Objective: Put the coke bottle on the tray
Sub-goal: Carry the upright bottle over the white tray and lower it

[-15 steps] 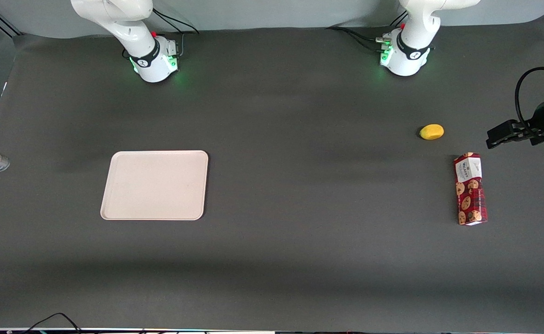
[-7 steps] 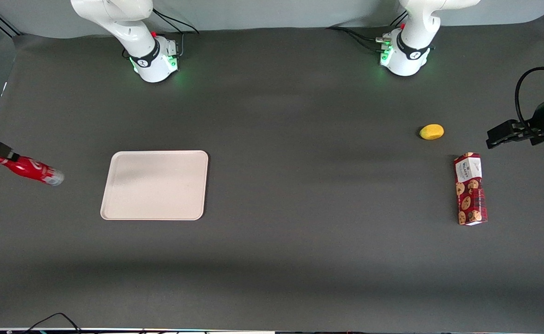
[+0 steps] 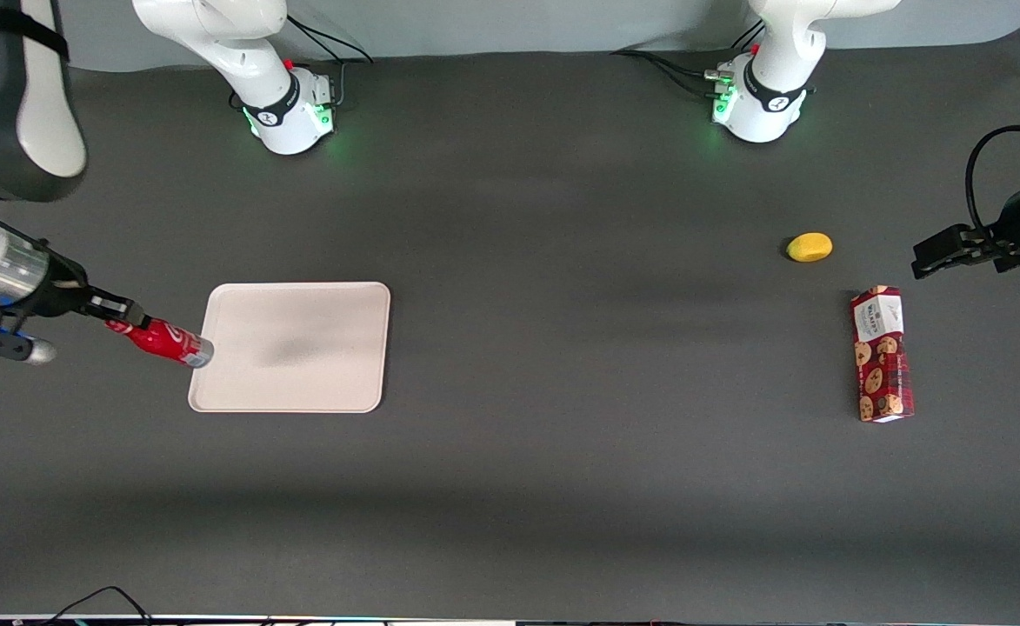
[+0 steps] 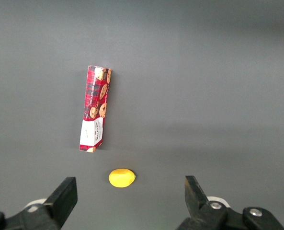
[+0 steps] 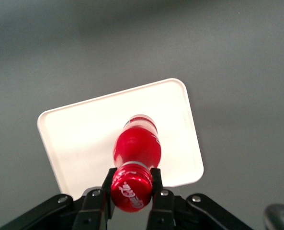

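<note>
At the working arm's end of the table: the gripper [image 3: 118, 310] hangs in the air just beside the tray's [image 3: 318, 382] short edge, carrying the coke bottle [image 3: 164, 340].

Gripper state: its two black fingers [image 5: 95, 203] are pinched on the bottle's neck just under the red cap [image 5: 130, 190], one finger on each side of it.

Coke bottle: red with white script and a silvery base; it is held tilted, cap toward the gripper and base pointing toward the tray. In the front view the base overlaps the tray's rim at the edge nearest the working arm. In the right wrist view the bottle [image 5: 137, 146] hangs over the tray's [image 5: 79, 139] cream-white floor. The base does not touch the tray.

Tray: flat, rectangular, rounded corners, low raised rim; it lies on the dark table [image 3: 562, 478] with nothing resting on its floor. A soft grey shadow falls near its middle.

Toward the parked arm's end: a red cookie box [image 3: 882, 355] lies flat, its long side running toward the front camera, with a white end panel on the end farther from that camera.

Lemon: a small yellow lemon [image 3: 810, 247] sits near the box, farther from the front camera than it, apart from it. The left wrist view shows the same pair, cookie box [image 4: 94, 108] and lemon [image 4: 121, 178].
</note>
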